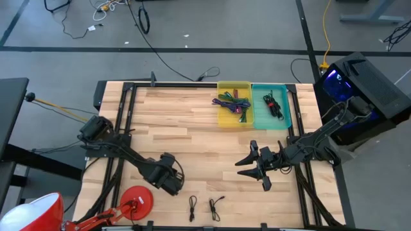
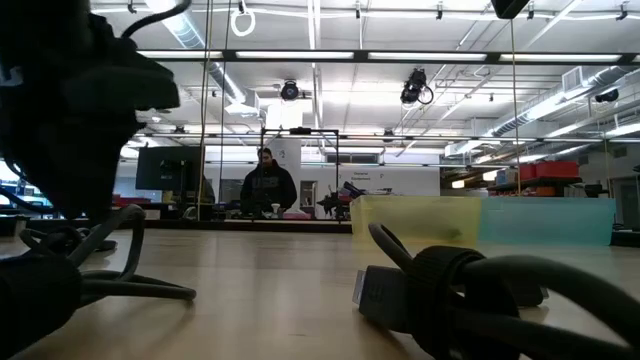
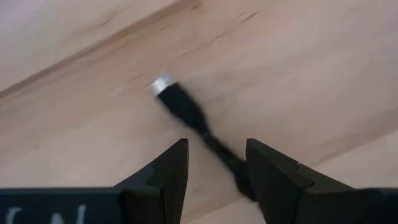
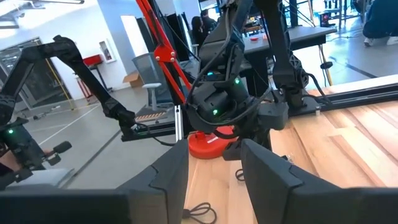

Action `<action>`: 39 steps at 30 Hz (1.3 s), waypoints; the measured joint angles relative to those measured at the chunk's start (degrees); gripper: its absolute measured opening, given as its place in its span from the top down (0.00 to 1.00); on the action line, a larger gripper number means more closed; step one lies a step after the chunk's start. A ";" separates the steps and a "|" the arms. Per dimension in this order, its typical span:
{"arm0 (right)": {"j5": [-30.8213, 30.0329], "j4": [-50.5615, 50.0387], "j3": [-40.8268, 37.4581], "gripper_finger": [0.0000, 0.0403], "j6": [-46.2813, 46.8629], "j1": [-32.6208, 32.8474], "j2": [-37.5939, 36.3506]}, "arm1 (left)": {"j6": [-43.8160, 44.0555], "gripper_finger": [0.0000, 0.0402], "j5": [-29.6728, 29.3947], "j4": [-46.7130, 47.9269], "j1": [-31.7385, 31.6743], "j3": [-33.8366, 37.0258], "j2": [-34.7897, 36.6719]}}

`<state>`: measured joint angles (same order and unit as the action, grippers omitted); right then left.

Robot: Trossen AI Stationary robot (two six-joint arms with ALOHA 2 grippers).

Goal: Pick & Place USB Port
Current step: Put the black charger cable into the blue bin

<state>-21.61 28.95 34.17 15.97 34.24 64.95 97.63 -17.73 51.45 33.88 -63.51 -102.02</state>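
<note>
Some cables already lie in the yellow tray (image 1: 226, 85) and in the green tray (image 1: 260, 90) at the far side of the table (image 1: 192, 131), so part of the sorting looks done. Two small cables remain near the front edge, and one of them, a black USB cable (image 3: 186, 113), lies flat on the wood just in front of the left gripper (image 3: 214, 163). This gripper is low over the table with its fingers partly open and nothing between them yet, so the grasp is not made. The right gripper (image 1: 257, 168) hangs above the table's right part, its fingers apart and empty, waiting.
</note>
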 joint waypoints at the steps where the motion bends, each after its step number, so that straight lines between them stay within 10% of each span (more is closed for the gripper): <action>1: 0.00 0.00 0.00 0.63 0.00 -0.02 0.00 | 0.89 0.58 -0.03 0.28 0.36 0.00 0.00; 32: 0.00 -0.24 0.02 0.63 0.00 -0.02 0.00 | 5.25 0.59 -3.37 -3.71 2.28 0.17 -4.69; 39: 0.00 -0.24 0.02 0.63 -0.02 0.00 0.02 | 3.79 0.73 -2.23 -3.79 2.23 0.17 -4.70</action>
<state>-21.61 28.71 34.20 15.94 34.24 64.97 101.42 -19.96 47.66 36.11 -63.33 -106.72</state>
